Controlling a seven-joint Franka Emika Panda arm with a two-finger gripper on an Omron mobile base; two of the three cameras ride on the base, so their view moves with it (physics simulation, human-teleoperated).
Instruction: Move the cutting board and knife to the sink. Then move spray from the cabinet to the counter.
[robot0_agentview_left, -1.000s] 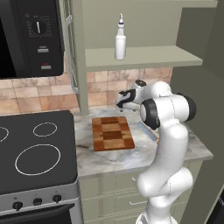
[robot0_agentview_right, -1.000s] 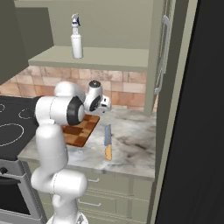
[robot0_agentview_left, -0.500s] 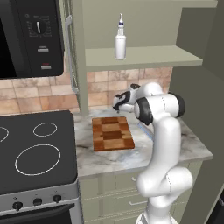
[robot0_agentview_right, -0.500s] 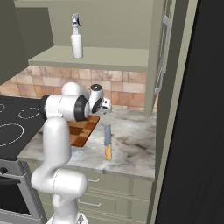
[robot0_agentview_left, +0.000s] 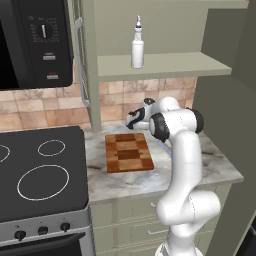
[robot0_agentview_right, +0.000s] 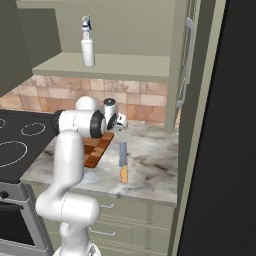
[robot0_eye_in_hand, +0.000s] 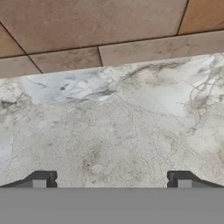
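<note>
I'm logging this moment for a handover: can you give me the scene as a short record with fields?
tool: open, empty, above the counter near the backsplash
cutting board: flat on the counter, beside the stovetop
knife: on the counter, right of the board, apart from it
spray: upright on the cabinet shelf
done so far: nothing moved yet

Kitchen corner around my hand

Tan tile backsplash (robot0_eye_in_hand: 87, 26) just ahead of me; black stovetop (robot0_agentview_left: 40, 170) and microwave (robot0_agentview_left: 32, 42) off left; a dark tall unit, perhaps a fridge (robot0_agentview_right: 235, 125), right.
</note>
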